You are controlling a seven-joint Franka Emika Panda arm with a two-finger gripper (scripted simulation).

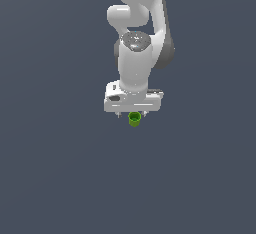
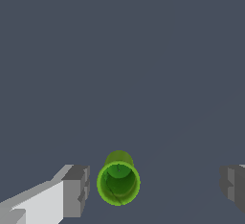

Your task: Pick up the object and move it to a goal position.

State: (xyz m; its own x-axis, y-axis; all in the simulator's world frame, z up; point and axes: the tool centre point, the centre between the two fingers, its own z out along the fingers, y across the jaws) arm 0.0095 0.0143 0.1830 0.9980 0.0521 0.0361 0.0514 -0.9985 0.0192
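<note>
**Green cup between open fingers, not yet gripped**

Green and small, the object (image 1: 134,119) stands upright on the plain grey floor (image 1: 55,178) in the exterior view, directly under the white gripper (image 1: 133,114). The arm (image 1: 137,38) comes down from above and points straight at the floor, and the whole cup shows just below the hand. This vertical pose seems chosen for a grasp from the top.

In the wrist view the hollow top of the object (image 2: 118,184) is seen from above, which confirms that it is upright. The two fingers (image 2: 76,191) stand wide apart, one on each side of the cup, and there is a clear gap on both sides, so the jaws are open and hold nothing. The cup is nearer to one finger than to the other. I judge that the hand is placed for closing; the uneven position could push the cup a little when the fingers close. No goal mark is visible in either view.
</note>
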